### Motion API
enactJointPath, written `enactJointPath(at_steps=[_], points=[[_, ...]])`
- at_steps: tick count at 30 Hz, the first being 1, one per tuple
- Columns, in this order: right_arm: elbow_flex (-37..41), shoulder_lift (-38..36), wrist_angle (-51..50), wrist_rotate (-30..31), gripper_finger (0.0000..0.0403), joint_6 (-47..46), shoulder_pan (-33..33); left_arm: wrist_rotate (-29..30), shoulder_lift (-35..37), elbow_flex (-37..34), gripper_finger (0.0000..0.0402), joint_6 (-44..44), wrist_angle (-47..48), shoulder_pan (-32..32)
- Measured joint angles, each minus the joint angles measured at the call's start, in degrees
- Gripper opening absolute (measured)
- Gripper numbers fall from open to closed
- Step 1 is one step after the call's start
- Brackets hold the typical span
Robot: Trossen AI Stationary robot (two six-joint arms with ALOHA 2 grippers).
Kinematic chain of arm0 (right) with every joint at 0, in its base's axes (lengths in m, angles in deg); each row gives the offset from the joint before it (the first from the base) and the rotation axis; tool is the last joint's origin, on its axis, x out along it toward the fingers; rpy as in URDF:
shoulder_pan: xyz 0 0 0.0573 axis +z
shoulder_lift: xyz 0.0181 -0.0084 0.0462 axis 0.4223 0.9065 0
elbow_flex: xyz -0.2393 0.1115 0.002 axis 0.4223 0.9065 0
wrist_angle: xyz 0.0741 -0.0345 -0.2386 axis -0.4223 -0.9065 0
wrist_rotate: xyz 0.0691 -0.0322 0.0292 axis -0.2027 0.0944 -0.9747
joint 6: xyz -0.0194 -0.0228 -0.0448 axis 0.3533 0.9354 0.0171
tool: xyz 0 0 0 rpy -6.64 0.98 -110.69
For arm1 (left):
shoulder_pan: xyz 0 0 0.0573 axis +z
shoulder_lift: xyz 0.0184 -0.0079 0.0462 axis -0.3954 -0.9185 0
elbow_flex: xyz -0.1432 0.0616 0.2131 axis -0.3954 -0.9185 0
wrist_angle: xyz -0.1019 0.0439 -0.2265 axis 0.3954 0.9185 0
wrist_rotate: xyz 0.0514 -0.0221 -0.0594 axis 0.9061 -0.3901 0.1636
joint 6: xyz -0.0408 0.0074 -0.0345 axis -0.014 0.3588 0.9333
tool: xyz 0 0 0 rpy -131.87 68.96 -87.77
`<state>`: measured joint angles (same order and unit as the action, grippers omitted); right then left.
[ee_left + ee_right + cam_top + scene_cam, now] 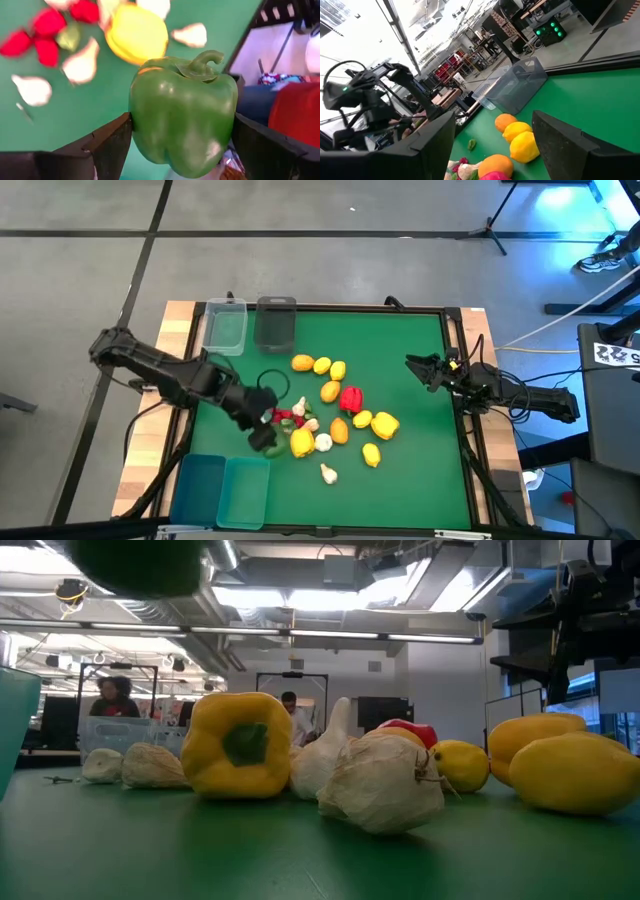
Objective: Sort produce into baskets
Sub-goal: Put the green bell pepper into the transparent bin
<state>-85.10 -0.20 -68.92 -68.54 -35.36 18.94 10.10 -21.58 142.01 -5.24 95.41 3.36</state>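
My left gripper [265, 438] is shut on a green bell pepper [182, 115], above the near left side of the produce pile; the pepper also shows at the top of the low view [140, 565]. The pile lies mid-table: lemons [322, 365], oranges [302, 363], a red pepper [350, 398], yellow peppers [385, 424], garlic bulbs [323, 442] and red chilies [283, 416]. Two clear baskets [225, 325] stand at the far left and two teal baskets [222, 488] at the near left. My right gripper [412, 364] is open and empty, over the table's right part. My left gripper pinches the green pepper by its two opposite side walls [137, 125] between its two fingers [110, 145]. The fingers point down at the table, slanting from its left. The pepper is lifted clear of the table, and its stem [202, 62] shows beyond the fingers.
A yellow pepper [238, 745] and a garlic bulb [380, 785] lie around the middle of the table, with lemons [575, 772] beside them. A raised frame [458, 340] borders the green mat. People and equipment stand in the room beyond the table.
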Motion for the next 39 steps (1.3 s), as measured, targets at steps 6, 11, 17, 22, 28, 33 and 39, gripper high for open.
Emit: enactJointPath(at_steps=[6, 11, 17, 22, 28, 33, 39], points=[[-0.02, 0.00, -0.03, 0.02, 0.0261, -0.02, 0.01, 3.52, -0.13, 0.00, 0.0315, 7.27, 2.26, -7.53], [-0.02, 0.00, -0.06, 0.11, 0.0261, -0.02, 0.02, 5.15, -0.18, 0.00, 0.0315, 11.73, 5.58, -13.33], [-0.02, 0.01, -0.06, 0.43, 0.0261, -0.07, 0.01, 5.85, -1.10, 0.00, 0.0315, 16.43, 6.18, -19.25], [-0.02, 0.02, -0.03, 1.25, 0.0261, -0.04, 0.00, 7.28, -3.64, 0.00, 0.0315, 16.54, 8.49, -21.96], [-0.02, 0.00, -0.01, 1.81, 0.0261, -0.04, 0.02, 9.31, -4.64, 0.00, 0.0315, 15.21, 8.90, -20.18], [-0.02, 0.00, 0.05, 1.84, 0.0261, -0.22, 0.02, 17.67, -1.54, 0.00, 0.0315, 12.82, 10.18, -13.36], [-0.02, 0.01, 0.08, 1.86, 0.0261, -0.25, 0.00, 26.39, 2.31, 0.00, 0.0315, 8.64, 14.48, 3.48]])
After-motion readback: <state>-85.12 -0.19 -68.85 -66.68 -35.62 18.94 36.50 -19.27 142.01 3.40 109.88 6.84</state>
